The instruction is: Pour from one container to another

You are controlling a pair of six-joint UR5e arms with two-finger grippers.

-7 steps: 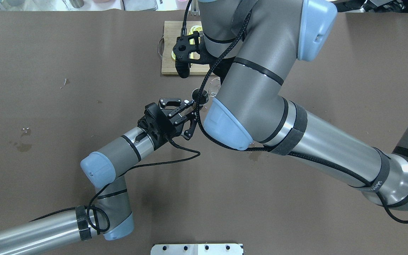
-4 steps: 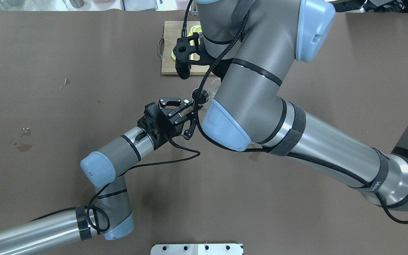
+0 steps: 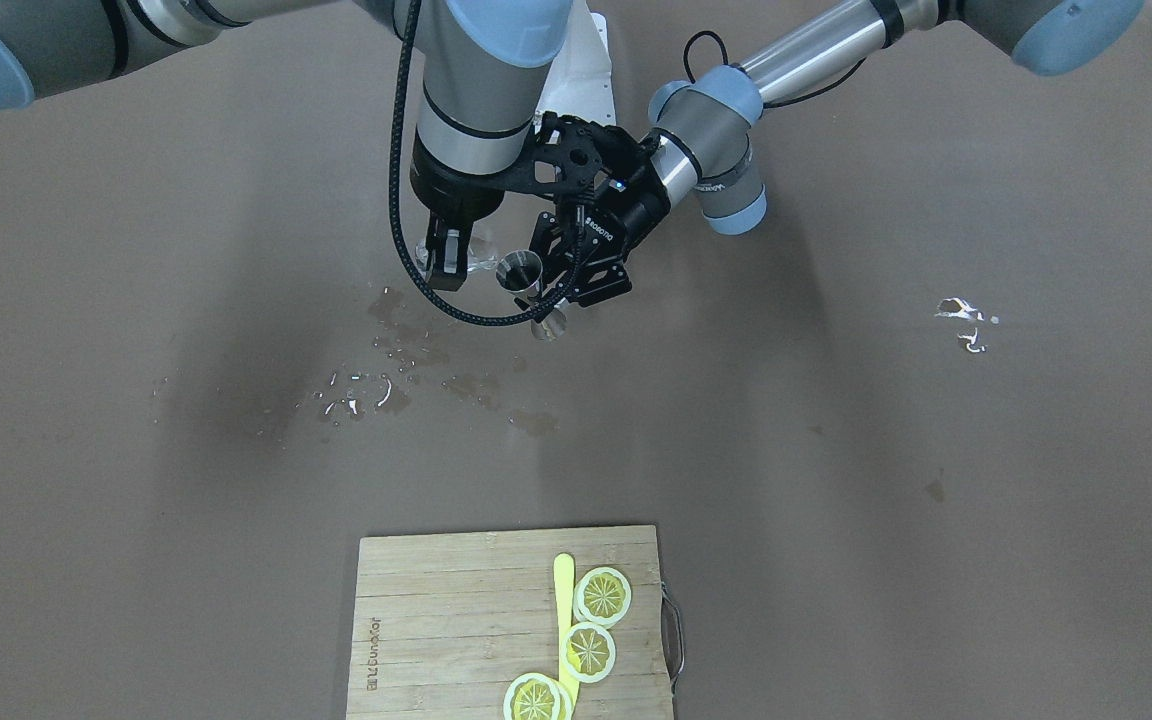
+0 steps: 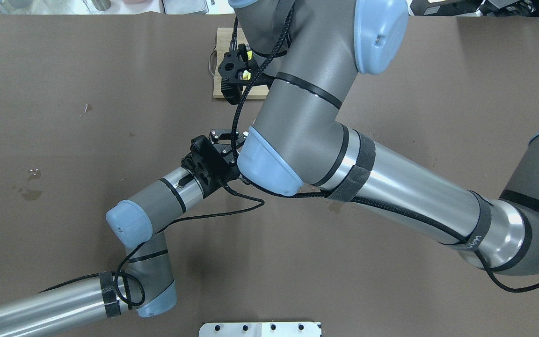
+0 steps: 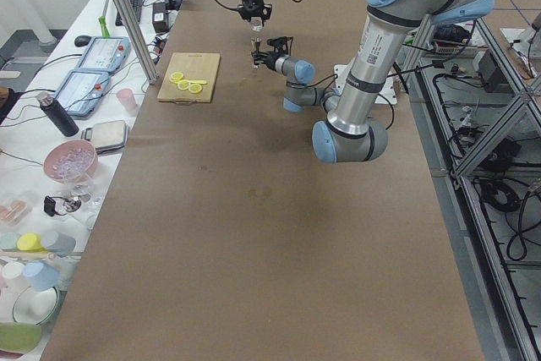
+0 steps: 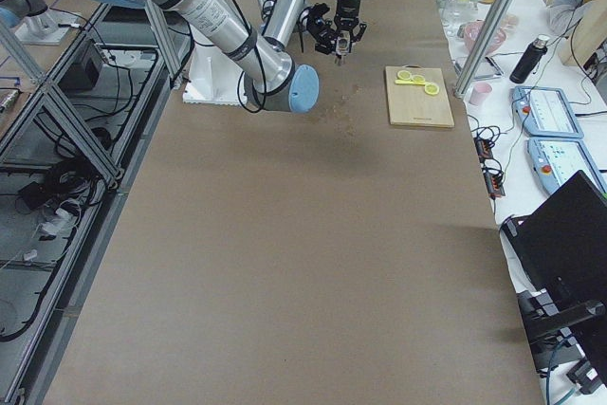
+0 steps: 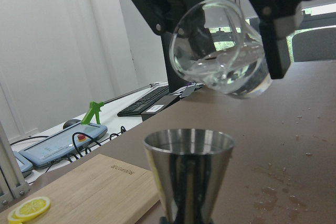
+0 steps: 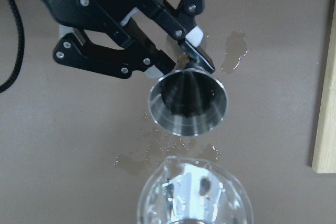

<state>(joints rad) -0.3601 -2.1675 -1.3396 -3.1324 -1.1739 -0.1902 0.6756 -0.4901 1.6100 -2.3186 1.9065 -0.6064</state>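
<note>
My left gripper [image 3: 543,298] is shut on the waist of a steel double jigger [image 3: 520,272], which it holds upright over the brown table. The right wrist view looks straight down into the jigger [image 8: 189,103], with the left gripper's fingers [image 8: 192,38] clamped on it. My right gripper [image 3: 456,262] is shut on a round clear glass [image 3: 477,259] with water in it. In the left wrist view that glass [image 7: 220,51] hangs tilted just above the jigger's rim [image 7: 189,142]. No stream shows. In the overhead view the right arm's elbow [image 4: 269,159] hides both vessels.
A wooden cutting board [image 3: 436,620] with lemon slices [image 3: 603,595] and a yellow knife lies at the table's far side from the robot. Water spots [image 3: 386,385] mark the table below the vessels. Shiny water drops lie off towards the left arm's side.
The right arm has swung left in the overhead view and now covers the jigger and the glass. The left arm and its jigger have stayed put.
</note>
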